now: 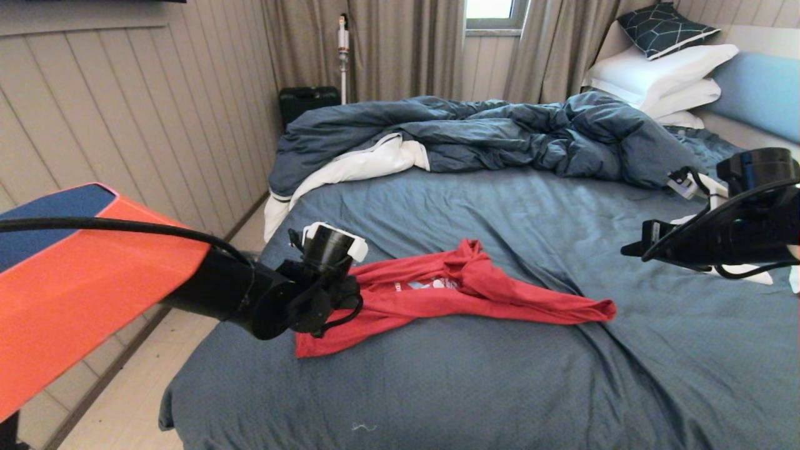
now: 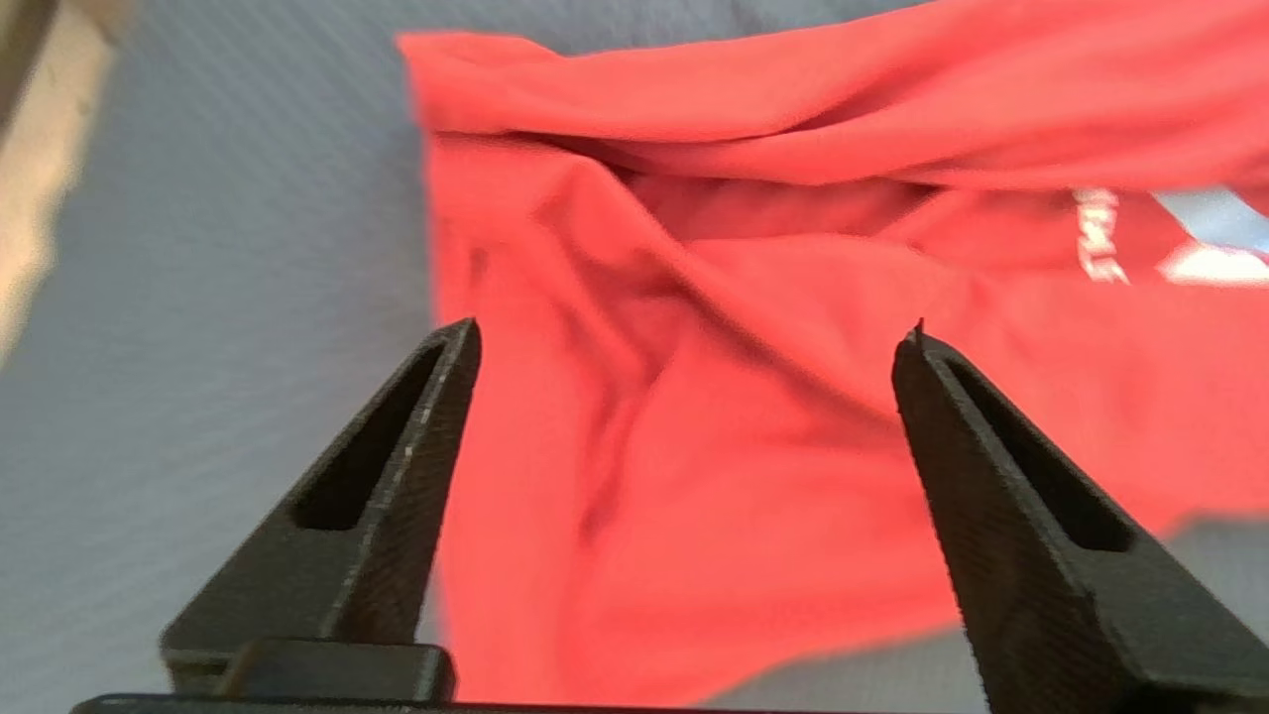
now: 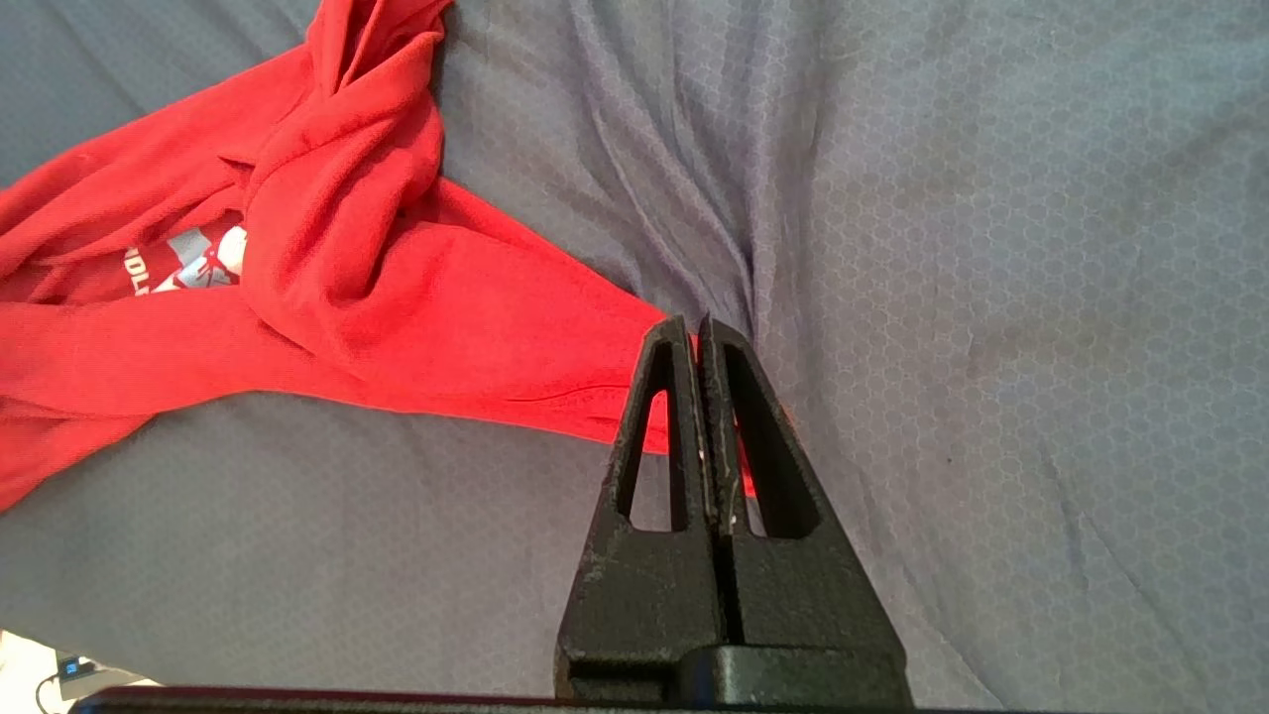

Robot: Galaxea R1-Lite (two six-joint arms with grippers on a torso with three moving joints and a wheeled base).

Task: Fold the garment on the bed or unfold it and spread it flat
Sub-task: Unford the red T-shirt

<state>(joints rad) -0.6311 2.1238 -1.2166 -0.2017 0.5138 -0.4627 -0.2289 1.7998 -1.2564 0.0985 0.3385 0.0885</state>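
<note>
The garment, a red T-shirt, lies crumpled and twisted in a long band across the near half of the bed. A bit of its white and light-blue chest print shows between folds. My left gripper is open just over the shirt's left end, and red cloth fills the wide gap between its fingers. Held above the sheet at the right, my right gripper is shut with nothing in it. Its tips line up over the shirt's right end.
A dark blue duvet with white lining is bunched across the far half of the bed. White pillows and a dark patterned cushion lean at the back right by the light-blue headboard. The bed's left edge drops to the floor.
</note>
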